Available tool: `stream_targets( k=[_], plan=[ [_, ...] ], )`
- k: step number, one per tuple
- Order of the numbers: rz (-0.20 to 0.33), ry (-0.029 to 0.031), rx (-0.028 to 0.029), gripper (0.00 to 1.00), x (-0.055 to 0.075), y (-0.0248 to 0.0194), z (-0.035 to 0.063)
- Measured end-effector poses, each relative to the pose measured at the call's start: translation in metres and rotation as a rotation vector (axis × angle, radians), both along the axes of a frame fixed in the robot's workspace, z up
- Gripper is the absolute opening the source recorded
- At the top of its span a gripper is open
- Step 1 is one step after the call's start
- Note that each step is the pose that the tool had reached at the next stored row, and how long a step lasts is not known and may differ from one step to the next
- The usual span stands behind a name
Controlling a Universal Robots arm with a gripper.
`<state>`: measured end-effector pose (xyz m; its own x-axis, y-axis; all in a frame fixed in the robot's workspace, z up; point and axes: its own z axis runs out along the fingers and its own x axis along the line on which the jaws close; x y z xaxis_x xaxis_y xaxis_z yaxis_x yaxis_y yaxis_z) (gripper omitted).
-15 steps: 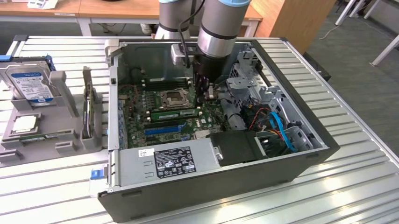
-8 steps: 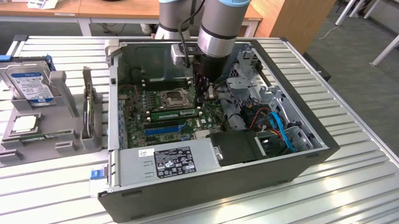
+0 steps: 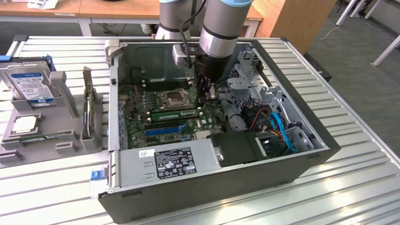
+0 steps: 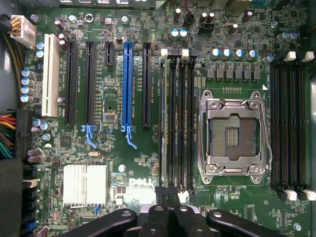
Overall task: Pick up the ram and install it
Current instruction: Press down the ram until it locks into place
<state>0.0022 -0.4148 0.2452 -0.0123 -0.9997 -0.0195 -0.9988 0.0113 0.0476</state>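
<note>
Entries as I read them from my station:

1. Arm [image 3: 218, 28]: comes in from the far edge of the table [image 3: 350, 187] and drops steeply into the open computer case [image 3: 312, 154]. The wrist points straight down at the motherboard [image 4: 118, 163].
2. Gripper [image 3: 205, 96]: I see its two dark fingers [image 4: 159, 193] pressed together with no gap between them. In the wrist view the gripper [image 4: 167, 193] sits right over one end of the ram. I cannot tell whether it touches the stick.
3. Ram [image 3: 176, 113]: a green stick standing on its long edge in a memory slot, near the middle of the motherboard. It lies just beside the processor socket [image 3: 173, 98], on the side nearer the power supply [image 3: 175, 161]. Its long axis runs along the slot, roughly parallel to the case's near wall. One end points to the exterior view's left and the other lies under the gripper. In the wrist view the ram [image 4: 163, 123] shows edge-on as a thin pale line, in the slot of its bank farthest from the processor socket [image 4: 234, 131].
4. Blue expansion slot [image 4: 127, 86]: runs parallel to the ram, a little apart from it.
5. Hard drive [image 3: 28, 84]: stands in a grey holder [image 3: 62, 93] at the table's edge on the exterior view's left, well apart from the case
</note>
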Motion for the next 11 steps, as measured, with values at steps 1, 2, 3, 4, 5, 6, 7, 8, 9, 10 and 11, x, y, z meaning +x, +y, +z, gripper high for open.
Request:
stream_targets(
  k=[1,2,3,4,5,6,7,8,9,10,11],
  plan=[
    [0.000,0.0000,0.0000,0.10,0.0000,0.0000,0.0000],
    [0.000,-0.0001,0.0002,0.10,0.0000,0.0000,-0.0005],
    [0.000,0.0000,0.0002,0.10,0.0000,0.0000,-0.0011],
    [0.000,0.0000,0.0000,0.10,0.0000,0.0000,-0.0018],
    [0.000,0.0000,0.0000,0.10,0.0000,0.0000,-0.0025],
    [0.000,0.0000,0.0000,0.10,0.0000,0.0000,-0.0031],
    [0.000,0.0000,0.0001,0.10,0.0000,0.0000,-0.0037],
    [0.000,0.0000,0.0000,0.10,0.0000,0.0000,-0.0043],
    [0.000,0.0000,0.0000,0.10,0.0000,0.0000,-0.0049],
    [0.000,0.0000,-0.0001,0.10,0.0000,0.0000,-0.0055],
    [0.000,0.0000,0.0000,0.10,0.0000,0.0000,-0.0062]
  ],
)
